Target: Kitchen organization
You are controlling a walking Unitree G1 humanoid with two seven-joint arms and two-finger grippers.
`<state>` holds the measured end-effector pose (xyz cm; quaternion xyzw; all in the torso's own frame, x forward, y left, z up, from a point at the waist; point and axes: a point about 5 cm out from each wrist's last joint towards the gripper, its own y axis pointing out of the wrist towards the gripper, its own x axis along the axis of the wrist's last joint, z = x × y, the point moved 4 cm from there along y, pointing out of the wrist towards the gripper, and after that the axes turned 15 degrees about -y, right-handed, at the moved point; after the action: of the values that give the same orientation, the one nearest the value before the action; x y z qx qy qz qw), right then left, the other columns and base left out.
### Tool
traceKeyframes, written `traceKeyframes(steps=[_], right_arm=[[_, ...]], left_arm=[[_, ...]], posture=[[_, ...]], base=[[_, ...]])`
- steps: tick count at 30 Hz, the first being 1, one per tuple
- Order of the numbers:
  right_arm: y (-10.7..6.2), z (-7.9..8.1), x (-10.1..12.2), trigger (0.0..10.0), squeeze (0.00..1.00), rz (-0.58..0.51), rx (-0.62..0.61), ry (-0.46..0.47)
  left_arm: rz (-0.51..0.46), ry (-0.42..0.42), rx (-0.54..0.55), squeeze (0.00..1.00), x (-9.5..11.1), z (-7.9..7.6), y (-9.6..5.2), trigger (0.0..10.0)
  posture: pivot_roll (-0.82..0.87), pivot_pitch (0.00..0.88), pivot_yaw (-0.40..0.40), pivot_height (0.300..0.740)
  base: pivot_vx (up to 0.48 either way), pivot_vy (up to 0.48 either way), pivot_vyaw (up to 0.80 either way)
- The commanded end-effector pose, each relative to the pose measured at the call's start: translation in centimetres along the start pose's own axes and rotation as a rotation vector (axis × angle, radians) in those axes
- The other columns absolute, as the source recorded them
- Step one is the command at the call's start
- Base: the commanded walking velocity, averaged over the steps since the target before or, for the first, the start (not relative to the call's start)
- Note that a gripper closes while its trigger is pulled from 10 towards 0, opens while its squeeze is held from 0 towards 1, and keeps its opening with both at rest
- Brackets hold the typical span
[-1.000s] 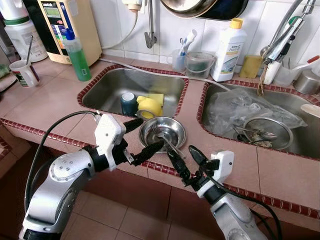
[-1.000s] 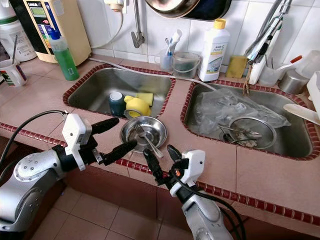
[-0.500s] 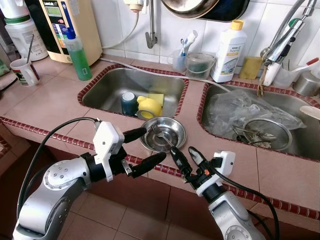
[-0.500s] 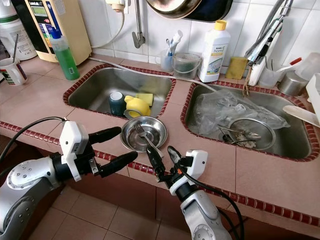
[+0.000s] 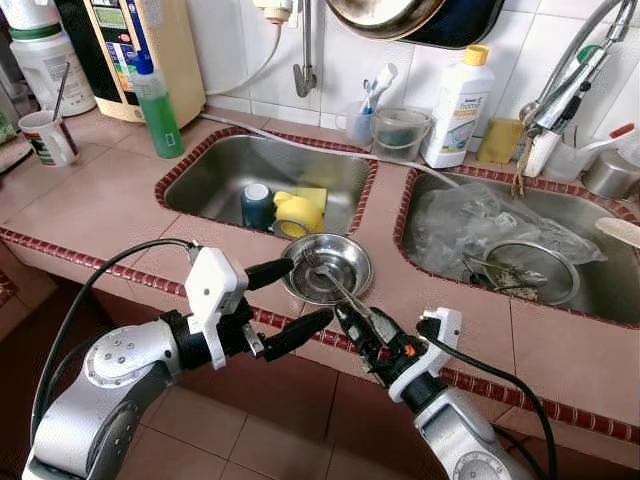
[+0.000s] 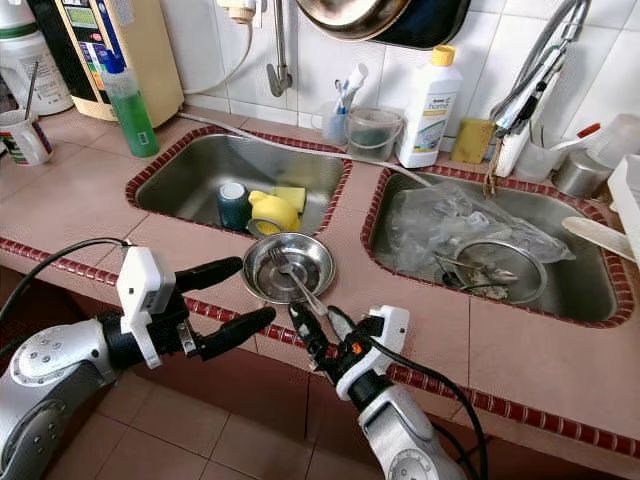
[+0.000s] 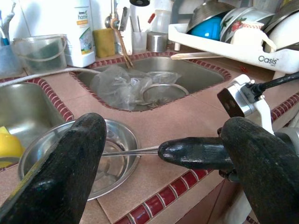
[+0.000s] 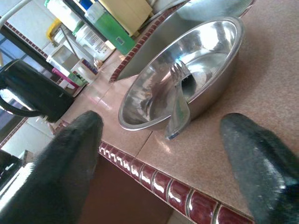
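Tiled pink counter with red-brown edging, twin steel sinks behind. Low centre of frame: shallow round steel bowl, smooth and glossy, thin steel fork leaning on its rim, handle overhanging. Right claw open, astride that handle. Best closed low on the flat handle, then lifted straight. Left claw open beside the bowl, steadying nothing.

Shiny polished steel on the bowl, a bright metal fork inside; the table is smooth, faintly speckled pink tile with glossy red edging; crinkled clear plastic bag.
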<state>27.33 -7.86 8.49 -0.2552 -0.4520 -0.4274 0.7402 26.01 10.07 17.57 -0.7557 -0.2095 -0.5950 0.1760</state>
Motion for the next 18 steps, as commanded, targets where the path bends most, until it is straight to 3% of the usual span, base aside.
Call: traceKeyframes(steps=[1, 17, 18], right_arm=[[0.2, 0.3, 0.6, 0.1, 0.0, -0.044, -0.01, 0.054], [1.1, -0.5, 1.8, 0.0, 0.0, -0.101, -0.047, 0.179], [1.2, -0.4, 1.8, 2.5, 0.0, -0.1, -0.044, 0.192]], left_arm=[[0.001, 0.007, -0.008, 0.0, 0.2, -0.3, 0.1, 10.0], [-0.003, 0.006, -0.009, 0.0, 0.4, -0.3, 0.2, 10.0], [-0.004, 0.006, -0.009, 0.0, 0.5, -0.3, 0.2, 10.0]], posture=[[0.02, 0.029, -0.015, 0.74], [0.02, 0.029, -0.01, 0.74], [0.02, 0.03, -0.01, 0.74]], base=[[0.0, 0.0, 0.0], [0.0, 0.0, 0.0], [0.0, 0.0, 0.0]])
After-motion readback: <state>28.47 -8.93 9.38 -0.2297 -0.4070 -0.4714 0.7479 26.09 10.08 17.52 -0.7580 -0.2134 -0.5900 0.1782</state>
